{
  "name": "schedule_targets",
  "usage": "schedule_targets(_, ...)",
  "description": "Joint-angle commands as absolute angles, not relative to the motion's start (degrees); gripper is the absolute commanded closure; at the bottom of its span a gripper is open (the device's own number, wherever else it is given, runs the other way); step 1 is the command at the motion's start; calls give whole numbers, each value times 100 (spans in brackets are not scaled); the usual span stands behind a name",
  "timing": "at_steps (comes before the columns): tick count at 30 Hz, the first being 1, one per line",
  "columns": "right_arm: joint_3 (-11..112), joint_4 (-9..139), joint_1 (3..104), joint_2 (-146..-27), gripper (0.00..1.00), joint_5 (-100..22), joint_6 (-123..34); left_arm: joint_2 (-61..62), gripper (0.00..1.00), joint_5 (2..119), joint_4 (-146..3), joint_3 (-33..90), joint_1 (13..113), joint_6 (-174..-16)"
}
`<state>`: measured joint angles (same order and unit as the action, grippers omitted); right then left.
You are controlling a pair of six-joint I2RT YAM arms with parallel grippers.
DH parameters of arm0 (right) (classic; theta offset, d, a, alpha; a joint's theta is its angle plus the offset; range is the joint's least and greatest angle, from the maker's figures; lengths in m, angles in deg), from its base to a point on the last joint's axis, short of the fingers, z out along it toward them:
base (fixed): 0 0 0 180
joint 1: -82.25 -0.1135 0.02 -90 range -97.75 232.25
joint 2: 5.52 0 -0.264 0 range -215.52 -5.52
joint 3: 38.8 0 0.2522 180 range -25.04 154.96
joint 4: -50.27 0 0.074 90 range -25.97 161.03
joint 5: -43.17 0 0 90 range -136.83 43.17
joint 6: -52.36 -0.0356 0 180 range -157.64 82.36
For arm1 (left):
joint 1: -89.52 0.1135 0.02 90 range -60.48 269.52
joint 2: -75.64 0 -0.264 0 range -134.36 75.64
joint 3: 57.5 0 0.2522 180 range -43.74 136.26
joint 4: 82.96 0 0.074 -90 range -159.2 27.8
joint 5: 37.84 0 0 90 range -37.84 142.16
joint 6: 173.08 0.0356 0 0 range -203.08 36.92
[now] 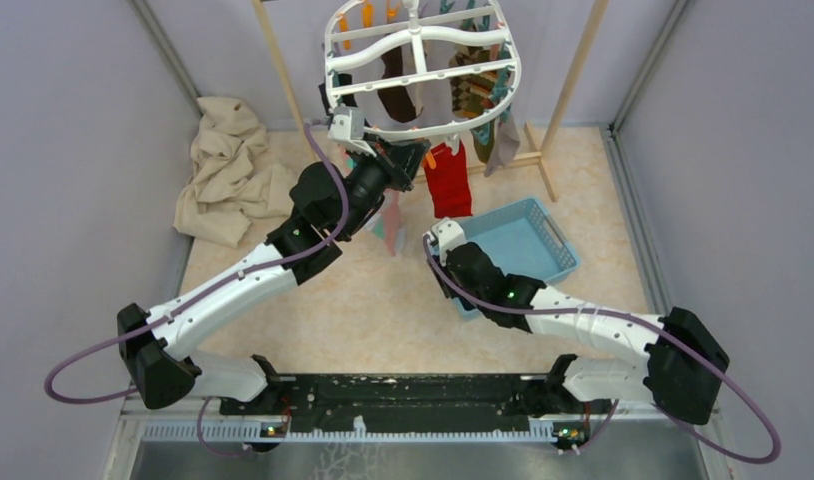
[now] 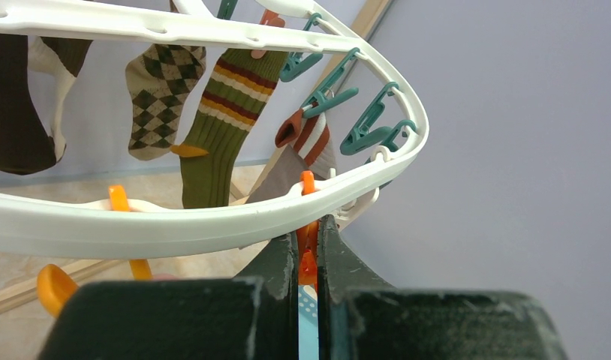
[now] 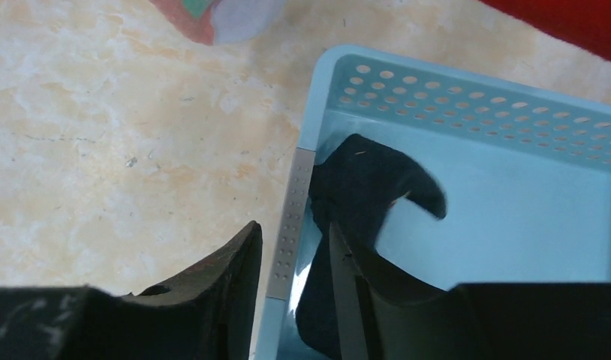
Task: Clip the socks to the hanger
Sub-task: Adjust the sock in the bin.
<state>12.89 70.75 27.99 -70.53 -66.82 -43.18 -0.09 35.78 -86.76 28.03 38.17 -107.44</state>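
The white oval hanger [image 1: 420, 60] hangs at the back centre, with orange and teal pegs on its rim. The red sock [image 1: 449, 180] hangs from its near rim. My left gripper [image 1: 407, 158] is raised to that rim, just left of the red sock. In the left wrist view it [image 2: 308, 232] is shut on an orange peg [image 2: 308, 259] under the rim [image 2: 175, 229]. The navy-black sock [image 3: 366, 191] lies crumpled in the blue basket [image 3: 468, 90]. My right gripper [image 3: 293, 229] is open, with its jaws either side of the basket's left wall. It is low over that edge in the top view [image 1: 445, 248].
Argyle, striped and brown socks [image 2: 220, 112] hang from the hanger's far side. A pink-teal patterned sock [image 1: 388, 222] dangles below my left wrist. A beige cloth pile [image 1: 228, 170] lies at the back left. The wooden rack's poles [image 1: 573, 75] stand behind the basket [image 1: 538, 240].
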Motion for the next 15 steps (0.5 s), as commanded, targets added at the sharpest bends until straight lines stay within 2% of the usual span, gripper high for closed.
schedule_targets(1,1593,6749,2837,-7366,61,-7042,-4328,3,100,3795,-8581,2895,3775,-10725)
schedule_targets(5,1616,6578,3024,-7351,73,-6888,-4471,33,100,3788,-8522,2909,3775,-10712)
schedule_targets(7,1646,6588,3165,-7270,73,-6857,-4531,53,100,3782,-8512,2895,3775,-10700)
schedule_targets(12,2053,7306,3919,-7208,56,-6965,-4962,65,100,3802,-8502,2880,3775,-10692)
schedule_targets(15,2458,8073,4866,-7601,45,-6228,-5316,42,100,3840,-8540,2866,3775,-10713)
